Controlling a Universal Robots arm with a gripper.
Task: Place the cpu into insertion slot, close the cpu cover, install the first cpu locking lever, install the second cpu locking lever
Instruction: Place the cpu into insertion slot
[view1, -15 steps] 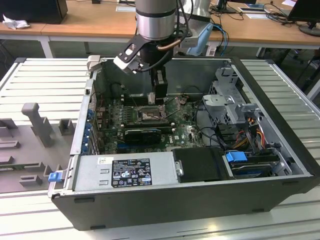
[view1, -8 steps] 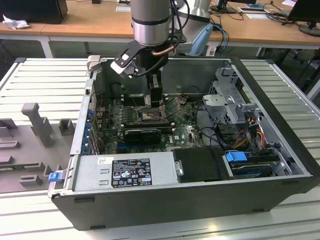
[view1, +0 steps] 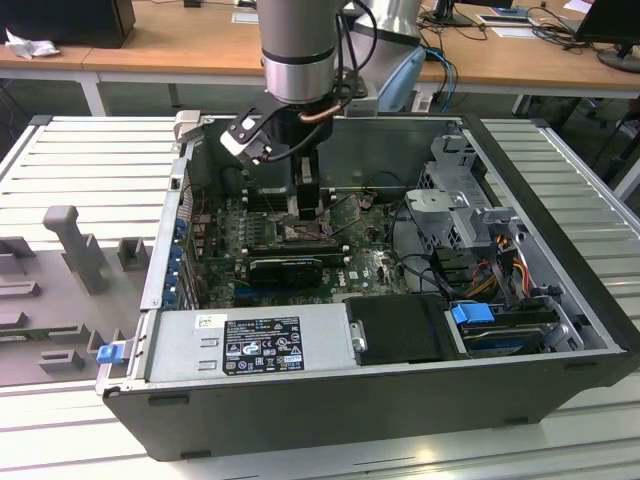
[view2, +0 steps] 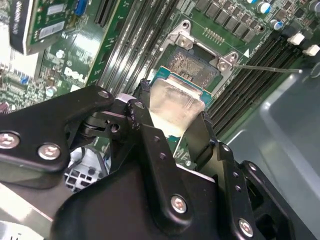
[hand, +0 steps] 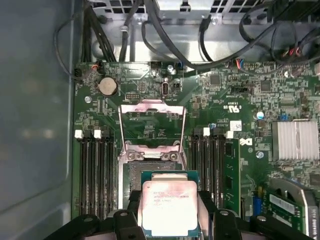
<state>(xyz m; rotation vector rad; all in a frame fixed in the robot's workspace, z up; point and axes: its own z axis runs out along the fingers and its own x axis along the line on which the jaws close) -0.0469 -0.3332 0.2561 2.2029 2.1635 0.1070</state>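
Now your hand (view1: 305, 205) pinches the flat silvery cpu (hand: 170, 210) just over the square black insertion slot (hand: 150, 168), thin metal cpu cover (hand: 152, 105) open beyond.

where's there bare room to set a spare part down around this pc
Free: the ribbed table at the exterior view's right of the case, and along its near side. Crowded: the insertion slot, where the hand holds the cpu; the cables by the drive cage; the grey fixtures at the exterior view's left.
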